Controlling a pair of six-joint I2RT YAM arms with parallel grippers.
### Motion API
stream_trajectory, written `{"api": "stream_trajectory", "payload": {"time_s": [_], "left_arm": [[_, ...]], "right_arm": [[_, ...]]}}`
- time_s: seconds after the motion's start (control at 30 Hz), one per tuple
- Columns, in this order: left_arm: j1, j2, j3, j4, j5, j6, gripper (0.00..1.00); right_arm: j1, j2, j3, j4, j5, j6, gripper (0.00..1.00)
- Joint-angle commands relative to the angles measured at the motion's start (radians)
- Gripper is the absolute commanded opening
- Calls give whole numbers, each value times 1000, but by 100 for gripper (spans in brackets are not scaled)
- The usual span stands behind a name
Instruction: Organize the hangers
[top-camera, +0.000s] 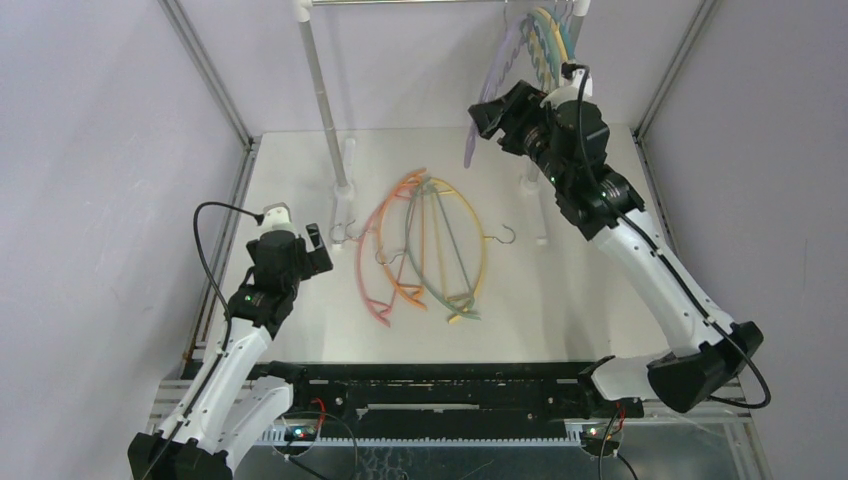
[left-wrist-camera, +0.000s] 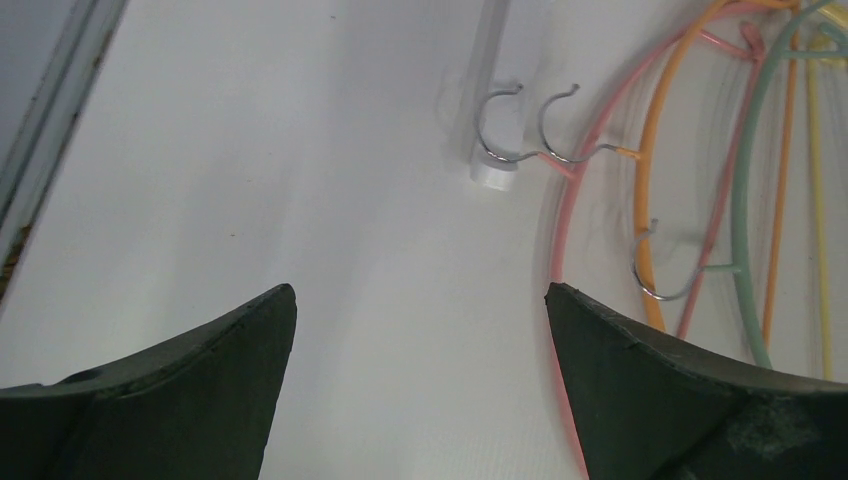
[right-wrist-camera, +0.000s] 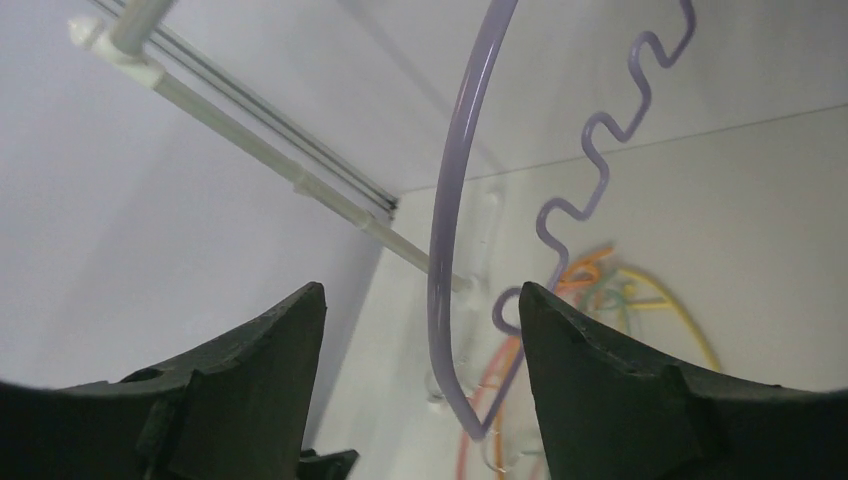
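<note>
A white table stands between pale lilac walls, with a white-and-metal rail rising at the back. In the upper right of the overhead view several hangers hang together from the rail. At the centre of the frame four more lie overlapped in a loose pile: pink, orange, green and yellow, with their small metal hooks turned mostly to the left. The right gripper is raised in the upper right with its jaws apart. The lilac hanger passes between them, touching neither as far as the wrist view shows, so it seems to hang on its own. The left gripper hovers low at centre left, just beside the pile, spread fully wide and holding nothing. These hangers look light, thin and smooth, stiff enough to keep their curve yet likely springy. A pinch could slip or drag a neighbour along. The pink hanger's outer arc, lying clear on the pile's left edge, looks the best place to take hold.
</note>
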Motion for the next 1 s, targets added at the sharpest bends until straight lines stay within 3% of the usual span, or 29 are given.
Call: {"api": "stream_trajectory", "payload": {"time_s": [0.0, 0.13, 0.47, 0.67, 0.83, 0.97], "left_arm": [[4, 1, -8, 52, 90, -50, 100], [-4, 53, 29, 79, 171, -156, 100], [-211, 183, 117, 112, 171, -283, 96], [-389, 411, 252, 122, 151, -398, 92], [-422, 635, 460, -34, 98, -490, 90], [-443, 726, 505, -48, 117, -624, 85]], "right_arm": [[84, -75, 30, -143, 154, -257, 79], [178, -167, -15, -218, 250, -416, 83], [225, -372, -113, -398, 271, -493, 94], [237, -414, -118, -440, 268, -506, 95], [238, -423, -118, -472, 264, -517, 95], [237, -434, -127, -521, 271, -509, 95]]}}
